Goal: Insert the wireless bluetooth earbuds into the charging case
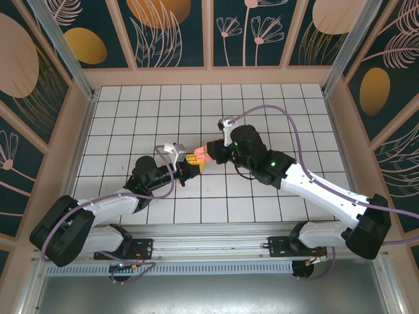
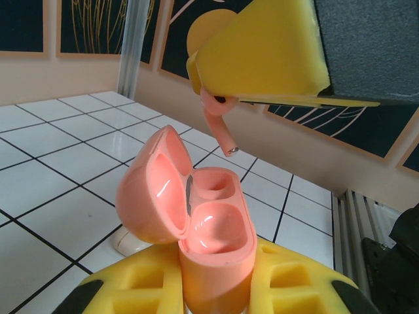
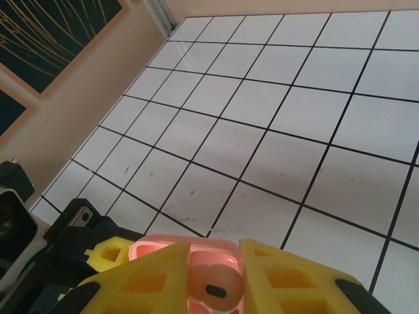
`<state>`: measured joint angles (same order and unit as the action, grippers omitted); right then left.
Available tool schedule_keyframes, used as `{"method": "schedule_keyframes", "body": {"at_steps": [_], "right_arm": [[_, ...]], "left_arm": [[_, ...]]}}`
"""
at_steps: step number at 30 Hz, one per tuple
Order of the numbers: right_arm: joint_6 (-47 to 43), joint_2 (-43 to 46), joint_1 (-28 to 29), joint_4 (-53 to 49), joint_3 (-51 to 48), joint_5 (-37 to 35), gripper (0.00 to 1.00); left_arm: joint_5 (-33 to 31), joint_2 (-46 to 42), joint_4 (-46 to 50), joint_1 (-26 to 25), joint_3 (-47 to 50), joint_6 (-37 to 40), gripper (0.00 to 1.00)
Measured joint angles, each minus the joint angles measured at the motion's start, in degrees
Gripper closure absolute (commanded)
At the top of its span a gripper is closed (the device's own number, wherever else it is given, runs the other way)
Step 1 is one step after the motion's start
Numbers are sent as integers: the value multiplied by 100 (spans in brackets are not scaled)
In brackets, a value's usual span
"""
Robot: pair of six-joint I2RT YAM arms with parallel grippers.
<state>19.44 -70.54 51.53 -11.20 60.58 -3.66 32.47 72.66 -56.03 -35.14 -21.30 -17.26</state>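
Left gripper [image 1: 191, 166]: raised above the middle of the white tiled table [image 1: 262, 104], its yellow padded fingers [image 2: 141, 284] clamped on either side of the lower body of the coral-pink charging case [image 2: 213, 229]. The case stands roughly upright in that grip, clear of the table. Its lid [image 2: 154, 190] is swung back on the hinge and leans to the left in the left wrist view, and two rounded sockets face upward. Right gripper [image 1: 209, 154]: meets the left nose to nose over the same spot, its yellow fingers [image 2: 262, 52] closed on one pale pink earbud [image 2: 216, 121]. The bud's head is pinched between the pads; the stem points down and slightly right, with its metal-tipped end just above the far socket. Floor shows between the tip and the case, so the two are not touching. The right wrist view looks down between its own fingers [image 3: 144, 281] at the earbud [image 3: 216, 288], with the pink rim of the case [image 3: 154, 248] directly beneath. A pale rounded shape lies on the tile beside the case; it cannot be identified.
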Motion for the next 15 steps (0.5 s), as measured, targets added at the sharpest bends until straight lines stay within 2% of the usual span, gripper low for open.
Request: {"method": "schedule_keyframes", "body": {"at_steps": [15], "right_arm": [[-140,-76,35,-9,0,-70,76]], "left_arm": [[0,-83,11,0,-101,-44,88]]}}
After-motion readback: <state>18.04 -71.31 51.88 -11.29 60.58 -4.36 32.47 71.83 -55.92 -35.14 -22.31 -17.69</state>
